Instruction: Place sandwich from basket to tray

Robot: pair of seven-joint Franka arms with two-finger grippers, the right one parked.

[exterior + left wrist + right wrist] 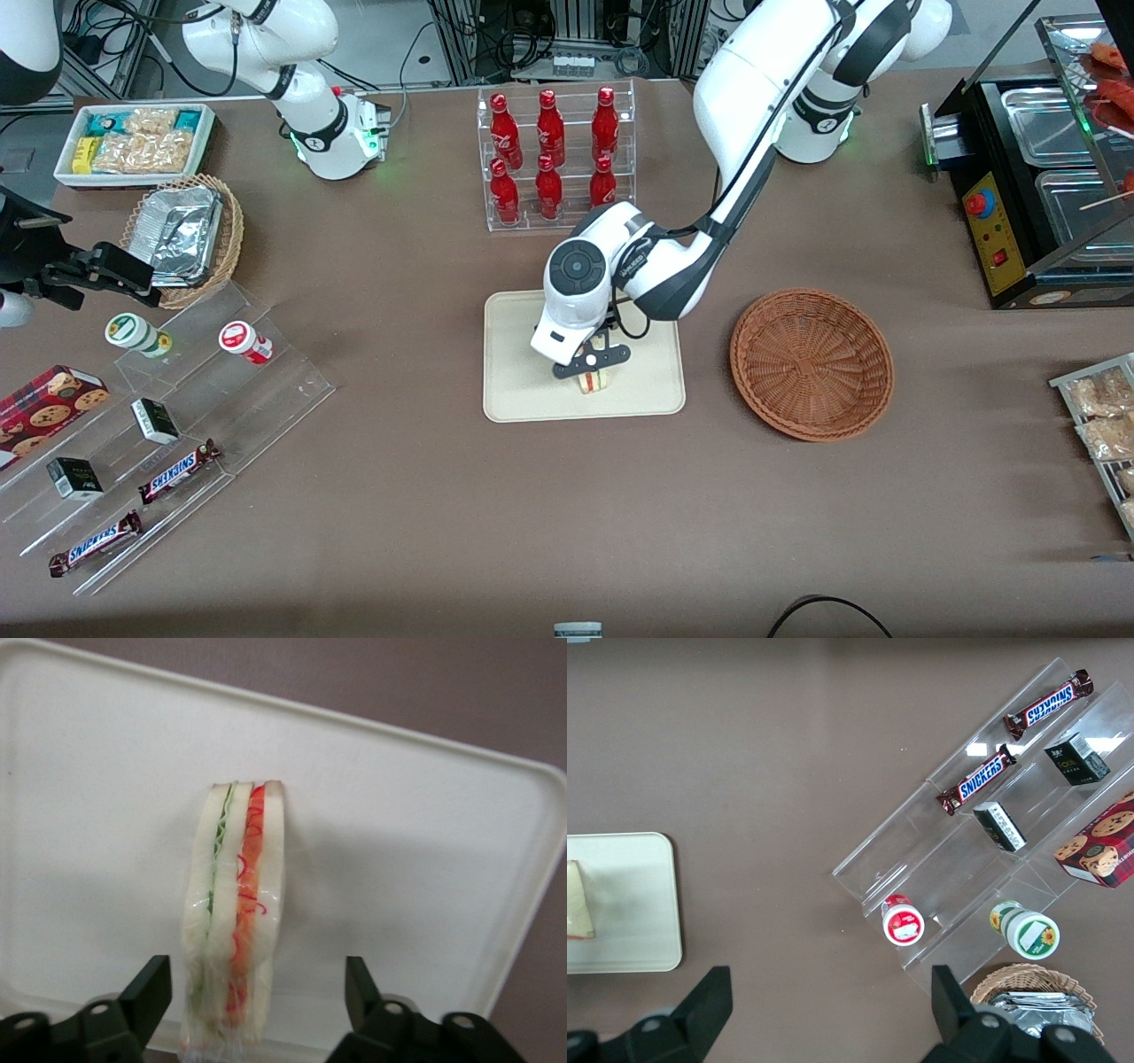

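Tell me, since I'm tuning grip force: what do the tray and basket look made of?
Tray: apparently smooth matte cream plastic with a moulded rim. Basket: reddish-brown woven wicker. The open gripper is above the film-wrapped sandwich on the tray.

A brown tablecloth (443, 496) covers the whole table, evenly lit from above. At the table's edge farthest from the front camera, a pale floor (390, 35) carries tangled black cables (97, 27) and metal framing (585, 27).
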